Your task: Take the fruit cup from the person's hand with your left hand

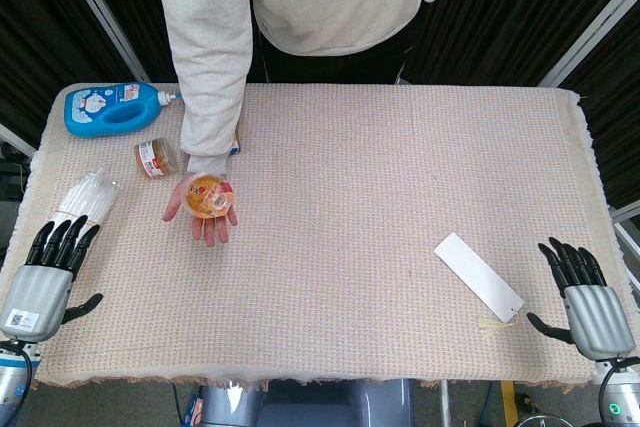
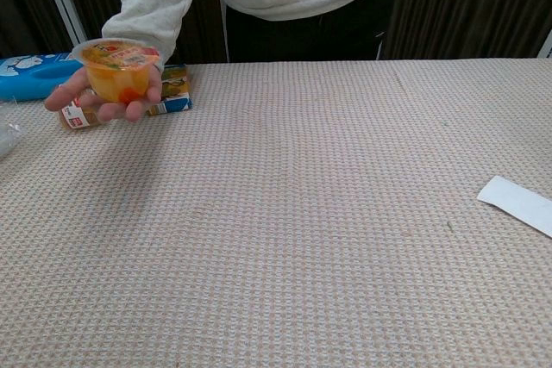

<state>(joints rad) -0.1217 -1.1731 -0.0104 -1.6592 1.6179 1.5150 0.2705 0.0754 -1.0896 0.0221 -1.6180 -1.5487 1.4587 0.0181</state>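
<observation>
The fruit cup (image 1: 210, 197) (image 2: 116, 69) is a clear cup of orange fruit with a printed lid. It sits upright in the person's hand (image 1: 200, 211) (image 2: 97, 97), held out above the table's left side. My left hand (image 1: 48, 275) is raised over the front left corner, fingers apart and empty, well short of the cup. My right hand (image 1: 582, 294) is raised over the front right corner, also open and empty. Neither of my hands shows in the chest view.
A blue detergent bottle (image 1: 113, 108) lies at the back left, a small jar (image 1: 156, 157) beside it, a small box (image 2: 171, 92) behind the person's hand. A clear plastic bundle (image 1: 88, 195) sits near my left hand. A white card (image 1: 479, 275) lies front right.
</observation>
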